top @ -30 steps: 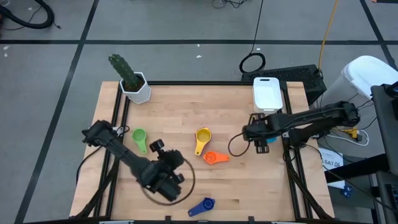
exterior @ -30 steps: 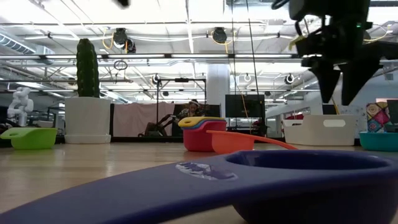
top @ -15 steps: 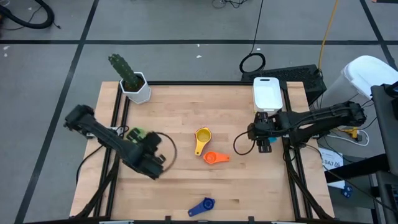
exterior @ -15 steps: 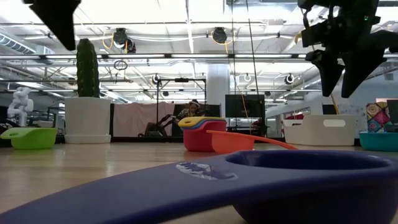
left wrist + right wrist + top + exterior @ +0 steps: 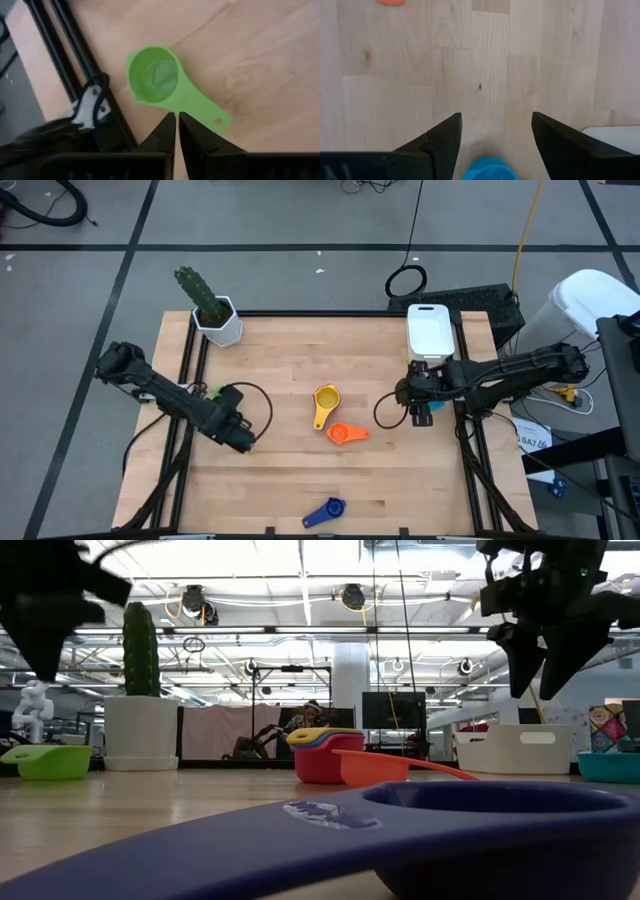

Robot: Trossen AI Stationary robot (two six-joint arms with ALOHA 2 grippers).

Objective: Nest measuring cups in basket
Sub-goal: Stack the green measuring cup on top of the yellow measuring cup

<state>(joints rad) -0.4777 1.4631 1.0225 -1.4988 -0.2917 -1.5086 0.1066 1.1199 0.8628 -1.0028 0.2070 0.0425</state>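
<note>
Measuring cups, scattered on the wooden table (image 5: 300,470): a green cup (image 5: 159,82) at the left edge beside the dark frame rail, bowl up, handle lying flat; a yellow cup (image 5: 325,402) near the middle, which in the low view sits nested on a red cup (image 5: 318,762); an orange cup (image 5: 346,434) just beside them toward the front; a dark blue cup (image 5: 325,512) alone near the front edge, filling the foreground of the low view; a light blue cup (image 5: 488,169) at the right side, under the right arm. Basket (image 5: 430,330): white, at the table's back right corner, well apart from the middle cups, contents not visible. Left gripper (image 5: 176,125): above the green cup's handle, fingers pressed together, holding nothing. Right gripper (image 5: 496,140): raised over the light blue cup, near the basket, fingers spread wide, not touching the cup. White pot with cactus (image 5: 212,310): back left corner.
</note>
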